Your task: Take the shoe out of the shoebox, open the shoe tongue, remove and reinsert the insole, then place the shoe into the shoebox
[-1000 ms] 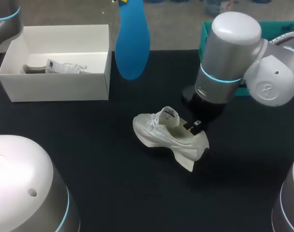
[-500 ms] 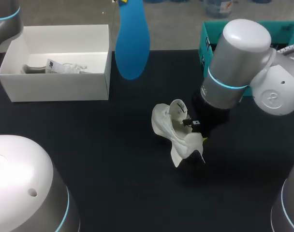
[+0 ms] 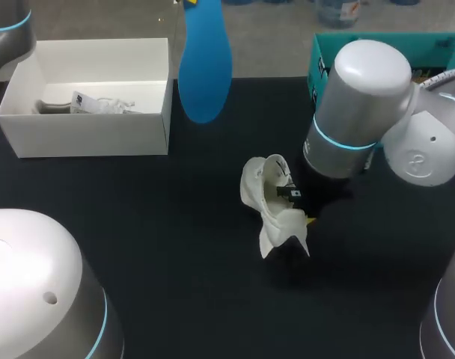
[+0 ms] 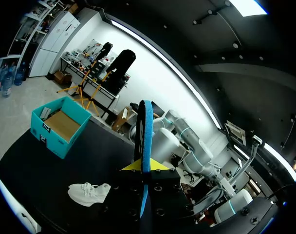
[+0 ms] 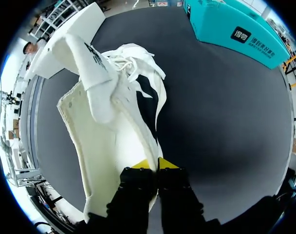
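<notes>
Shoe: the white shoe sits just 3 o'clock of the middle of the black table. It is tipped up off its sole, with its opening turned toward 3 o'clock, where the right arm stands, and its heel end toward 6 o'clock.
Tongue: in the right wrist view the tongue is folded out and away from the opening, and the pale inside of the shoe lies bare.
Right claw: the right gripper pinches the rim of the shoe at the heel end, its yellow tips almost together with the thin wall between them. In the head view it shows at the shoe's 4 o'clock edge.
Insole: the blue insole hangs upright above the table's 12 o'clock edge, well apart from the shoe.
Left claw: the left gripper is clamped on the insole, which stands edge-on between its yellow tips.
Shoebox: the white shoebox is at 10 o'clock, open, with a second white shoe lying inside.
Teal box: a teal box is at 2 o'clock, partly behind the right arm.
</notes>
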Controlling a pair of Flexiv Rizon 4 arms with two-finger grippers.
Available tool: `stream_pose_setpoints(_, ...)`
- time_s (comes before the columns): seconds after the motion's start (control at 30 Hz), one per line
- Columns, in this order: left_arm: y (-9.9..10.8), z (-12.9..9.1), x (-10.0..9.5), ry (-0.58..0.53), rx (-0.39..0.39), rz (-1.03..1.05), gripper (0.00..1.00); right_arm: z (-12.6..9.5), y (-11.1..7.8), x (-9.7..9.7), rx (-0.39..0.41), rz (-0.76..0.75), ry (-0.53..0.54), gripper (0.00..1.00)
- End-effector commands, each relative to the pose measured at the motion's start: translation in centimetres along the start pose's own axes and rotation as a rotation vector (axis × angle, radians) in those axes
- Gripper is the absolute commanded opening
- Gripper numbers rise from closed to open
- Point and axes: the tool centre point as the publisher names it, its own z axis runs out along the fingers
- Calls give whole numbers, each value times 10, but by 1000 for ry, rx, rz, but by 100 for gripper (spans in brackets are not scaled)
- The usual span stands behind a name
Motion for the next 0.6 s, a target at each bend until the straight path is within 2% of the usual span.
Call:
stream_pose_setpoints(0.03,0,0,0,0,0,1,0,4,-6,3,-9,17,-9,0)
stream_pose_setpoints(0.33,0,0,0,0,0,1,0,16,-19,14,-49,120,-62,0)
stream_pose_setpoints(0.6,0,0,0,0,0,1,0,37,-34,24,-44,159,-46,0)
